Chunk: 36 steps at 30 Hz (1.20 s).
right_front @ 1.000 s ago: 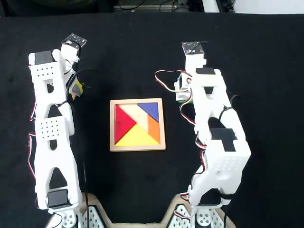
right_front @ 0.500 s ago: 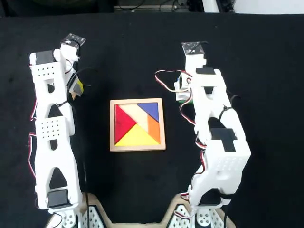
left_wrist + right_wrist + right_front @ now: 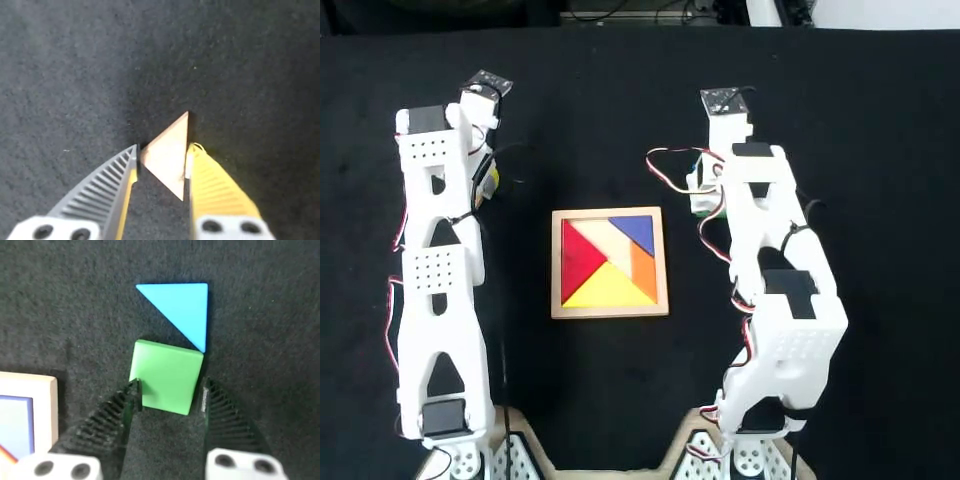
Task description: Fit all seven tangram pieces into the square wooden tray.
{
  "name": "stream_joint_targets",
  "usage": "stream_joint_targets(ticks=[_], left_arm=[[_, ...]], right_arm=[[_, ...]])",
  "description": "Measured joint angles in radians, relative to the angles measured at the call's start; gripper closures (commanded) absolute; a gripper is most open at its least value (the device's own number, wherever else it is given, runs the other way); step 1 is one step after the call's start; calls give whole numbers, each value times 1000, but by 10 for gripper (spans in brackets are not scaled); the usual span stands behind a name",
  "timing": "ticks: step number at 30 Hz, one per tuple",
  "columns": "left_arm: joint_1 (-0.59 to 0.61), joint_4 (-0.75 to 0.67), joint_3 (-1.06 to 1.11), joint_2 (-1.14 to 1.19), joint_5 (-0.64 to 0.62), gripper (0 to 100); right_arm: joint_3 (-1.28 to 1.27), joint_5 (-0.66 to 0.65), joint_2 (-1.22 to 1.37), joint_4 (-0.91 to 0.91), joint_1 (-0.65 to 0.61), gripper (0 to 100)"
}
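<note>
Left fingers [image 3: 215, 182]: clamped on a small pale triangle [image 3: 167, 152], long side flat against the yellow one, square corner at the grey tip, so the long axis runs outward along the fingers. Cannot tell whether lifted off the black worktop [image 3: 620, 120] or resting on it. Right fingers [image 3: 120, 405]: spread, flanking the near end of a green square [image 3: 167, 375] that lies flat on the worktop, seemingly just short of pressing its sides. Touching that square's far corner by one tip, a light blue triangle [image 3: 182, 310]. Between the two arms in the high view, the square wooden tray [image 3: 610, 311], with red [image 3: 582, 265], yellow [image 3: 608, 290], orange [image 3: 643, 265] and blue [image 3: 635, 232] pieces seated and a pale patch by its far edge, probably bare floor for the three loose pieces. Puts the tray inward from both loads: just beside the green square, with a tray corner [image 3: 30, 385] in the right wrist view, but well apart from the pale triangle beyond its far left corner. Makes the right arm the nearer by a clear margin.
</note>
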<state>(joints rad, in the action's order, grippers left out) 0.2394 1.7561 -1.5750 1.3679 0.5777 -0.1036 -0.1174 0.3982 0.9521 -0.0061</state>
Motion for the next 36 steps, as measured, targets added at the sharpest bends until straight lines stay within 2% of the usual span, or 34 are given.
stream_joint_targets(ticks=[3, 7, 13, 22, 27, 36], left_arm=[[0, 0, -3, 14, 0, 872], [0, 0, -17, 26, -2, 922], [0, 0, -12, 26, -5, 924], [-21, 0, 54, -38, -120, 924], [-58, -5, 261, -207, -207, 923], [-198, -8, 856, -825, -416, 923]], right_arm=[[0, -5, 0, 0, 0, 811], [0, -5, 0, 0, 0, 811], [0, -5, 0, 0, 0, 811], [-2, -5, 0, 0, 0, 811], [-2, -5, 0, 0, 0, 811], [-2, -5, 0, 0, 0, 811]])
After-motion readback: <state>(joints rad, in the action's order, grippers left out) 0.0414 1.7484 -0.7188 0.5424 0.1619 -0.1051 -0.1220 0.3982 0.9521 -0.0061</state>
